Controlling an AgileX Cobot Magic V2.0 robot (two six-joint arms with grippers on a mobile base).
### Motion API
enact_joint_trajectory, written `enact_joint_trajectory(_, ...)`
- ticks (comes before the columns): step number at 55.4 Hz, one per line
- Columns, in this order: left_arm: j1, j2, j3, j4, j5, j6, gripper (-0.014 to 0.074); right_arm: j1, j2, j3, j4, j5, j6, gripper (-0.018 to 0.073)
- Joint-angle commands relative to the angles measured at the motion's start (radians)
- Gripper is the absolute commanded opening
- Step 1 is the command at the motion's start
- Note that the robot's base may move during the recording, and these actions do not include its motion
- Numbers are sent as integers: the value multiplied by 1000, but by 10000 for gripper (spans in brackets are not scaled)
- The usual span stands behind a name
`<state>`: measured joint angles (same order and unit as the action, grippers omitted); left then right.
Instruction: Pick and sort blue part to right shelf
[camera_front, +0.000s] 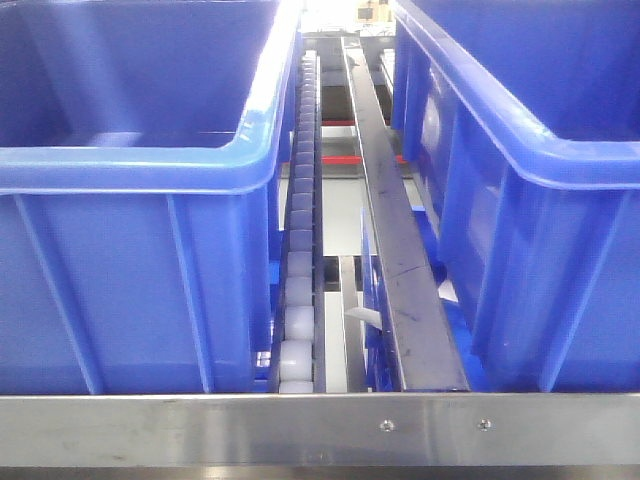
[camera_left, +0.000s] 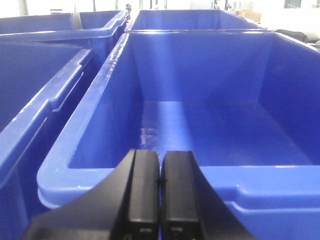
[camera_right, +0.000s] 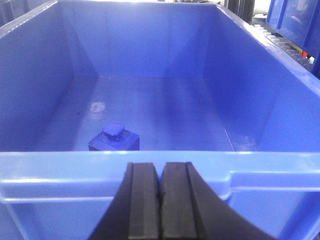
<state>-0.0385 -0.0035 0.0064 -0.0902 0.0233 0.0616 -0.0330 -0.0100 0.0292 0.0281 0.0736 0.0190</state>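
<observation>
Both grippers are clenched on nothing, as the two wrist views show. Seen from the front-facing camera, neither arm is in view; the right shelf (camera_front: 320, 425) presents a flat brushed-steel front rail with two small screw heads, and behind it a track of small white rollers (camera_front: 298, 300) runs away from the camera, glossy and rounded, beside a long grey steel channel (camera_front: 400, 290) with a dull, scuffed face. Two large blue bins flank these tracks: the left bin (camera_front: 130, 170) with a thick rolled rim and vertical ribs moulded into its smooth plastic wall, the right bin (camera_front: 520, 200) with the same ribbed side. In the left wrist view, the left gripper (camera_left: 160, 200) shows two matte black rectangular pads pressed flat against each other with only a thin seam between them, hanging just over the near rim of a deep blue bin (camera_left: 260, 192) whose glossy floor catches a pale reflection; further blue bins of the same moulded form stand to its left and behind it. In the right wrist view, the right gripper (camera_right: 161, 205) has its black pads likewise closed together above the near rim of another blue bin (camera_right: 60, 170), smooth-walled and slightly tapered. The blue part (camera_right: 114, 137) rests on that bin's floor, near the front wall and left of centre: a small blocky piece with a rounded square knob on top, its colour almost matching the plastic beneath it. A faint pale smudge marks the floor behind it.
</observation>
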Motion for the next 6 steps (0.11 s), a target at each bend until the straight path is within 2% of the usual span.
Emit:
enact_joint_trajectory(1, -2, -22, 29, -9, -87, -1, 124, -2, -19, -7, -3, -92, -8, 32)
enact_joint_trajectory(6, -2, -22, 29, -9, -87, -1, 124, -2, -19, -7, -3, -92, -8, 32)
